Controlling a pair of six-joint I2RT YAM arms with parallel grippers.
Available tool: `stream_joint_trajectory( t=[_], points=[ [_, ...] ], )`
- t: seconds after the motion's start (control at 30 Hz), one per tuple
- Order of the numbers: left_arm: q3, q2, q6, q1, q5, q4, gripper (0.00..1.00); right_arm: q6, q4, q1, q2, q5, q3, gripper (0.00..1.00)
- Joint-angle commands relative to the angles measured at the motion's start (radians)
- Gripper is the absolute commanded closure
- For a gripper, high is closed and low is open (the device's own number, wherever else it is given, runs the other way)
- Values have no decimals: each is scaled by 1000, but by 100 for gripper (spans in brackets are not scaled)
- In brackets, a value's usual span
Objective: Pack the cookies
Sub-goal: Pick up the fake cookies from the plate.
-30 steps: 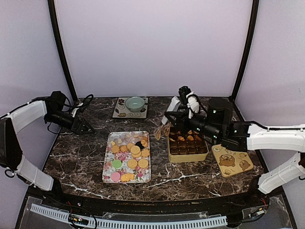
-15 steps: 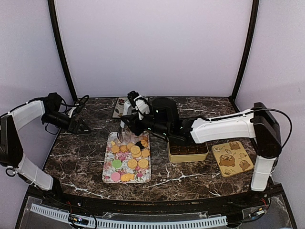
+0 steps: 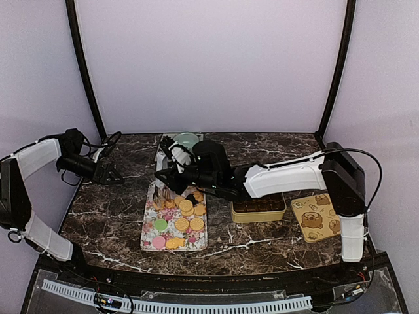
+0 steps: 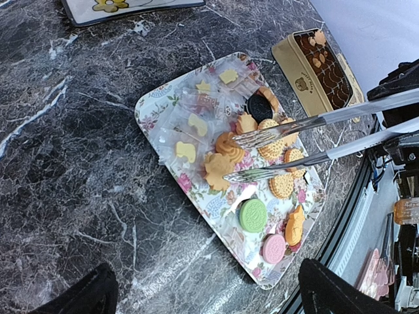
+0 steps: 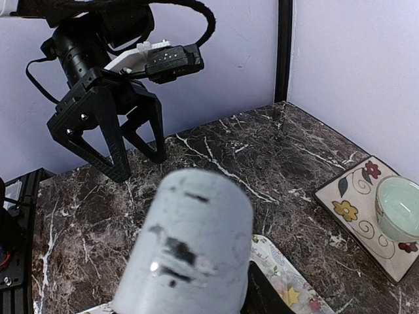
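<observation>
The cookies (image 4: 283,186) are seen lying crowded on a flowered tray (image 4: 152,104) in the middle of the desk (image 4: 78,170), some overlapping and some sealed in clear wrappers, while a few are already lodged in the gold tin (image 4: 288,65) just beside the tray. The right gripper (image 3: 182,175) is clamped on a pair of metal tongs (image 4: 308,122), whose toothed tips are held apart above the orange biscuits. The left gripper (image 5: 139,163) is held off to the side over bare desk, its fingers wide apart and empty. Since the biscuits are packed so closely, a neighbour could be caught or dragged if the tips are closed off-centre. A thin biscuit could be cracked by too hard a squeeze, or dropped onto the desk on the way to the tin by too light a one. The tongs themselves might also be twisted in the fingers.
</observation>
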Motion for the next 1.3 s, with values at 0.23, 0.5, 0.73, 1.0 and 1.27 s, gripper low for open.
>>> stream_joint_trajectory(
  t=[0.23, 0.5, 0.73, 1.0, 1.27],
  points=[
    [-14, -26, 14, 7, 15, -24, 1, -63, 22, 2, -9, 37, -14, 64],
    [-13, -18, 8, 6, 24, -21, 1, -73, 5, -4, -43, 48, -69, 65],
    [-16, -16, 10, 6, 27, -19, 1, -60, -5, 10, -70, 11, -95, 65],
    [-14, -15, 5, 6, 37, -20, 2, -53, -4, 51, -49, -15, 19, 62],
    [-13, -24, 17, 5, 27, -28, 2, -44, -4, 55, 5, -24, 73, 62]
  ],
)
